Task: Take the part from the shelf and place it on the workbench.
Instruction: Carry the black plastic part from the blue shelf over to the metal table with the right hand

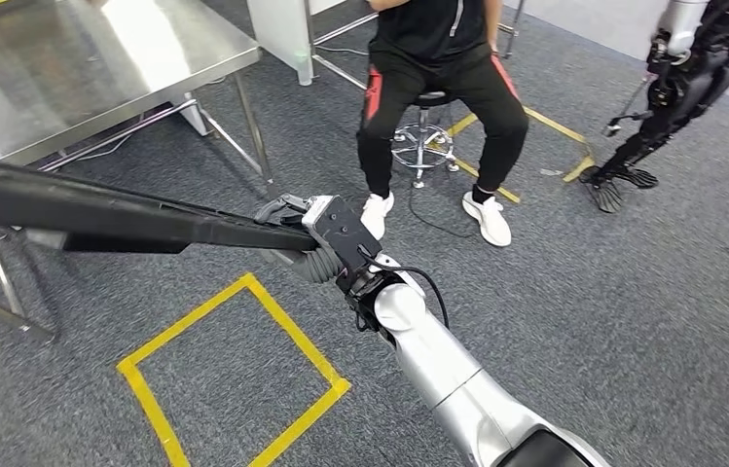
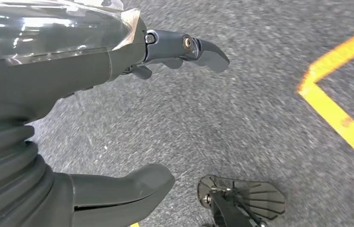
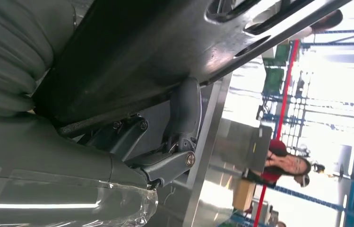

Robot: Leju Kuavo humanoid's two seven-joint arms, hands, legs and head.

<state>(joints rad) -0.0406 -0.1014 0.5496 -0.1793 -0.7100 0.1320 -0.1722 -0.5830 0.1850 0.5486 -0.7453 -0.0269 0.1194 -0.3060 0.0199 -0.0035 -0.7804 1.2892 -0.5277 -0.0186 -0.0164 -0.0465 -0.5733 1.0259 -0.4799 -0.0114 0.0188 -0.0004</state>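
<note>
Grey carpet [image 1: 633, 321] covers the floor, marked with a yellow tape square [image 1: 234, 375] just below the right arm's reach and more yellow tape farther back under a stool [image 1: 425, 141]. Near the upper left corner of the head view stands a steel table [image 1: 97, 68] with thin metal legs; its near right corner leg comes down onto the carpet close to the far side of the long part. A person [image 1: 443, 88] in black clothes with red stripes and white shoes sits on the stool beyond the right robot hand. At the upper right, another dark robot body [image 1: 676, 88] stands on the carpet, well apart from everything else.

The part [image 1: 117, 209] is a long, slim black panel, matte with a slightly glossy upper face, running from the left edge of the head view across to the right robot hand [image 1: 316, 238]. It is held in the air above the carpet, in front of the table's near edge, not resting on anything. The right wrist view shows slots cut into its dark surface, with the fingers [image 3: 184, 118] clamped around its edge.

The left robot hand [image 2: 118, 94] hangs over the carpet with fingers apart, holding nothing.
</note>
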